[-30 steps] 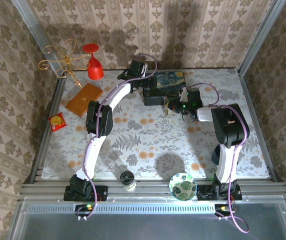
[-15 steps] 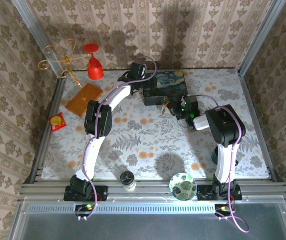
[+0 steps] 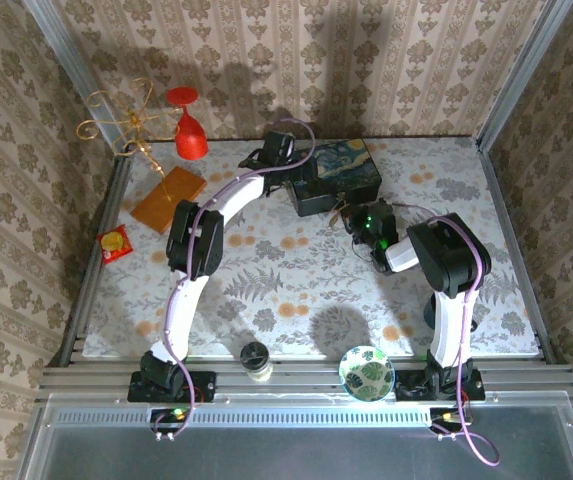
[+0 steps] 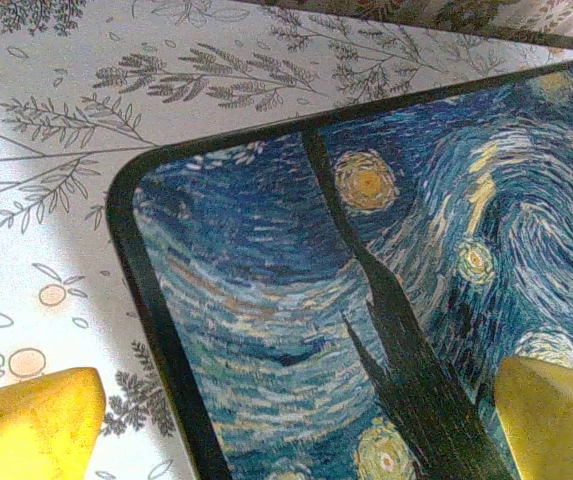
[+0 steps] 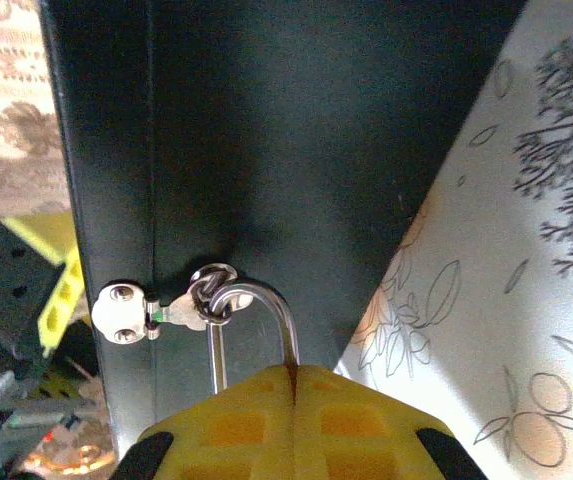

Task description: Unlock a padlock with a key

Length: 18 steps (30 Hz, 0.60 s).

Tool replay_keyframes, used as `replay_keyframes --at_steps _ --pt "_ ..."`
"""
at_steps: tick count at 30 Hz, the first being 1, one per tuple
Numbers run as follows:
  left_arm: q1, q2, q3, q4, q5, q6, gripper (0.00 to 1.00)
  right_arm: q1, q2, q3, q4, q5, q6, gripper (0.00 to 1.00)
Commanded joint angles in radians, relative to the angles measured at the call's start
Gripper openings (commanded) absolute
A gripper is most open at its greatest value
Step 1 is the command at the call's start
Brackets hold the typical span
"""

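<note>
Steadying the wrist matters most: the padlock (image 5: pixel 256 300) hangs from the box's (image 5: pixel 296 150) hasp, its shackle vanishing under the right jaws, pressed shut; any catch is hidden. Left jaws gape wide above the lid, holding nothing.

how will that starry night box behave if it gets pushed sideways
The starry-night box is probably stiff: its dark edges look straight and crisp. Low, broad and flat on the tablecloth, it should slide rather than tip. The padlock shackle hangs from a small ring on its side, so it would likely swing or tug.
</note>
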Motion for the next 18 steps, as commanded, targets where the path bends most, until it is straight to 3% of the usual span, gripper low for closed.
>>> replay_keyframes --at_steps 1,10,18 --pt "-0.008 -0.017 -0.068 -0.114 -0.037 -0.017 1.0 -0.009 -0.025 -0.017 0.084 0.167 0.085 0.0" --pt "-0.014 -0.031 -0.109 -0.093 -0.042 -0.05 1.0 -0.022 -0.037 -0.051 0.13 0.272 0.147 0.0" --pt "-0.004 -0.036 -0.124 -0.088 -0.052 -0.06 1.0 -0.059 -0.114 -0.041 -0.001 0.286 0.101 0.0"
